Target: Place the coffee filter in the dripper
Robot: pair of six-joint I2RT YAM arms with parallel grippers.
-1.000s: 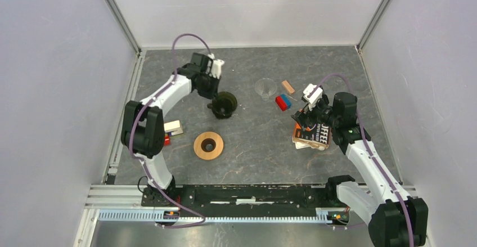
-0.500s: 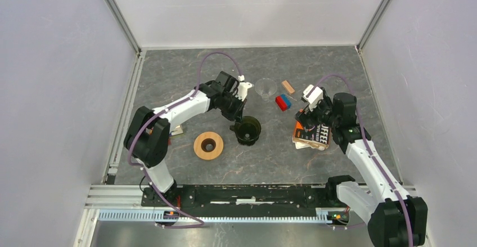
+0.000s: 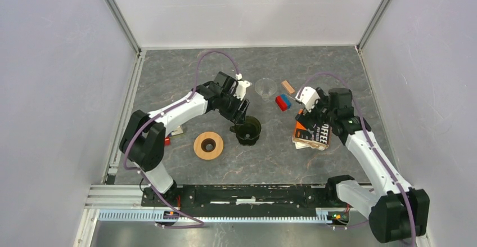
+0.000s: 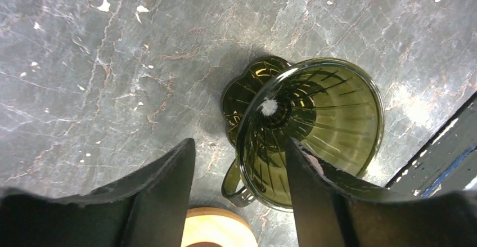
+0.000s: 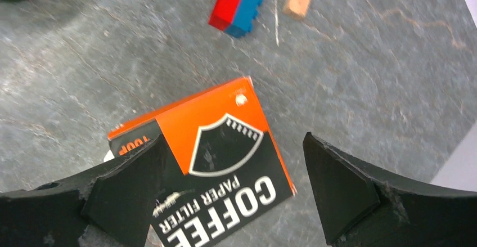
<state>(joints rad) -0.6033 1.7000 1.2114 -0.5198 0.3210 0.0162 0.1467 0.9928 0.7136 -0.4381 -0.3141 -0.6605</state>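
My left gripper [image 4: 239, 146] stands half-open over the dark green ribbed dripper [image 4: 326, 117]. The clear glass cone sits beyond. My right gripper [image 5: 233, 140] gapes wide above the orange-and-black filter box [image 5: 242, 202]. No loose white paper filter is visible. I judge it flimsy: pinch its rim lightly.

Dripper found in one piece. The small clear ribbed glass cone [image 3: 265, 88] sits on the table beyond the dark green round dripper [image 3: 248, 130] and slightly to its right, well apart from it. Its wide rim shows as a pale oval; upright or tilted cannot be told. The round light-brown wooden collar ring [image 3: 198, 146] lies flat, centre hole open, just left of the dripper and slightly nearer, not touching it.
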